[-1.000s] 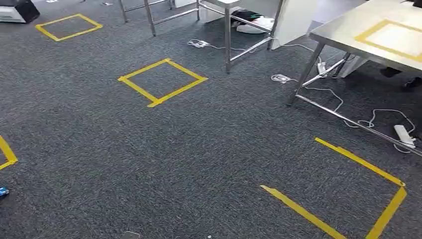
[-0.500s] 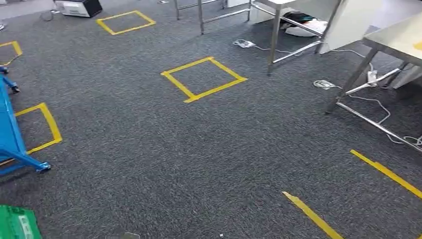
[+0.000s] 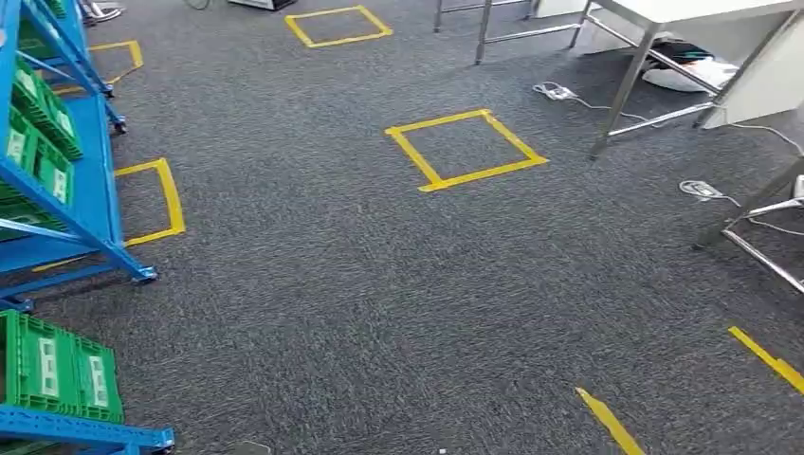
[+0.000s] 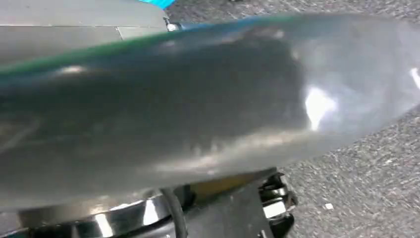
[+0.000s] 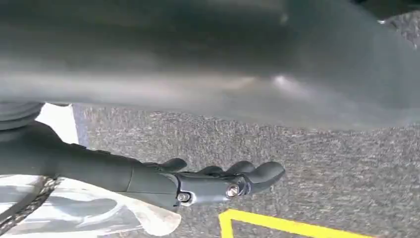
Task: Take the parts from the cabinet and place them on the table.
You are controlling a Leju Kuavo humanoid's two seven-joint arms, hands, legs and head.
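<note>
Nearest, in the right wrist view, the right hand (image 5: 213, 181) hangs over grey carpet (image 3: 379, 303) with its dark fingers (image 5: 257, 173) loosely curled around nothing, a clear plastic bag (image 5: 89, 213) showing just behind it; the left hand's state cannot be told from the blurred left wrist view. Further out in the head view, the blue cabinet (image 3: 90, 190) holding green bins (image 3: 57, 365) stands at the left. Beyond a yellow tape square (image 3: 466, 149), the steel-legged worktop (image 3: 702, 11) stands far right.

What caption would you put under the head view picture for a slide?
Dark carpet marked with yellow tape squares, a blue rack of green bins on the left, steel tables on the right.
</note>
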